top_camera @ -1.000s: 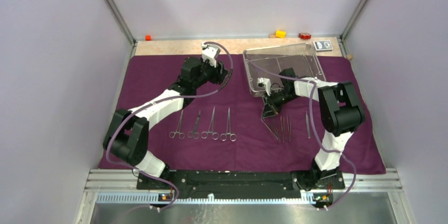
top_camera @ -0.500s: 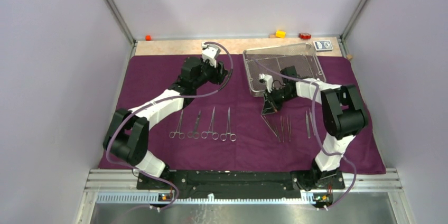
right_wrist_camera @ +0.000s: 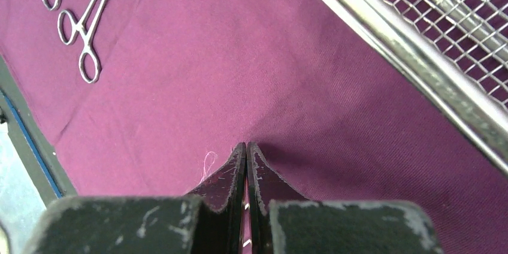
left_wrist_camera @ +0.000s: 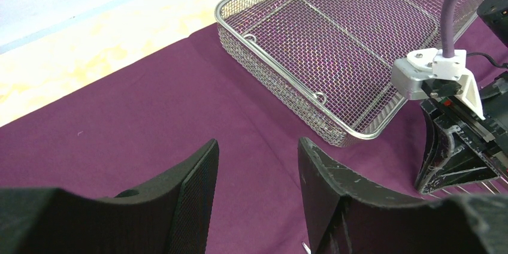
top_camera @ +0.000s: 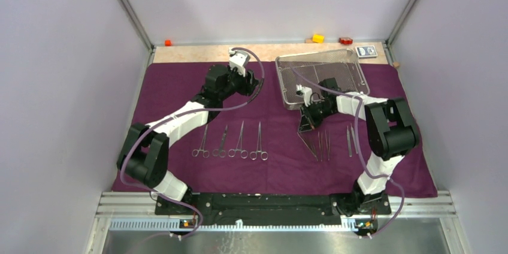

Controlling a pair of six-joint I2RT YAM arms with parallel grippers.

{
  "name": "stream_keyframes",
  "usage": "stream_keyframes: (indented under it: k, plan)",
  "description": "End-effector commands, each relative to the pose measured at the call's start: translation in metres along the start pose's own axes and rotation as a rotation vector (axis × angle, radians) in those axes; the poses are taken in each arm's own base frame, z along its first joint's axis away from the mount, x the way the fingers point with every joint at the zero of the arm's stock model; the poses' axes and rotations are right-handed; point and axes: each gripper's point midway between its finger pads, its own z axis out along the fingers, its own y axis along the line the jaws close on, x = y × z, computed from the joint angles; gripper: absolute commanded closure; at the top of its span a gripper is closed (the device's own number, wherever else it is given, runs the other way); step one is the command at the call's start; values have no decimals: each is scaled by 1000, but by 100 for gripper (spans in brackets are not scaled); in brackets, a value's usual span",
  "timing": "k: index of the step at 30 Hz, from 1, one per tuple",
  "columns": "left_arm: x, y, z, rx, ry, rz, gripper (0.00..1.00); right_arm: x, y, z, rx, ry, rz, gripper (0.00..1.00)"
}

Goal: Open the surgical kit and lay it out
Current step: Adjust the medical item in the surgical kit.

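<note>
The dark purple cloth wrap (top_camera: 180, 86) lies spread flat. The wire-mesh tray (top_camera: 279, 80) stands at its back right with nothing showing inside it, seen also in the left wrist view (left_wrist_camera: 269, 95) and the right wrist view (right_wrist_camera: 395, 56). Several ring-handled clamps (top_camera: 230, 143) lie in a row at front centre. Several tweezers (top_camera: 323, 145) lie side by side to their right. My right gripper (top_camera: 305, 127) (right_wrist_camera: 246, 146) is shut, its tip down at the cloth just in front of the tray. My left gripper (top_camera: 251, 83) (left_wrist_camera: 257, 152) hovers open over bare cloth left of the tray.
Beyond the cloth on the bare wooden strip sit an orange block (top_camera: 168, 42), a yellow block (top_camera: 318, 38), a red block (top_camera: 345, 41) and a blue-white card packet (top_camera: 366, 51). Walls close in both sides and the back.
The right arm's elbow has swung a little to the right while its shut tip stayed near the tray's front edge. The left arm has not moved.
</note>
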Motion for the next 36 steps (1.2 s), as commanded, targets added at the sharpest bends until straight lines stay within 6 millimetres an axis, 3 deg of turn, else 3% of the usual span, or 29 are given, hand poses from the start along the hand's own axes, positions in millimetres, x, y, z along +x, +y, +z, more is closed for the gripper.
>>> stream_keyframes:
  k: [1, 13, 30, 36]
  plan:
    - [-20, -3, 0, 16, -60, 3, 43, -13, -2, -8, 43, -54, 46, 100]
    - [-18, -4, 0, 19, -58, 4, 43, -23, 3, -17, 74, -103, 106, 100]
    - [-17, -4, 1, 20, -54, 4, 43, -20, 1, -12, 161, -77, 112, 100]
    - [-18, -4, 0, 19, -57, 6, 43, -25, 5, -14, 180, -81, 88, 92]
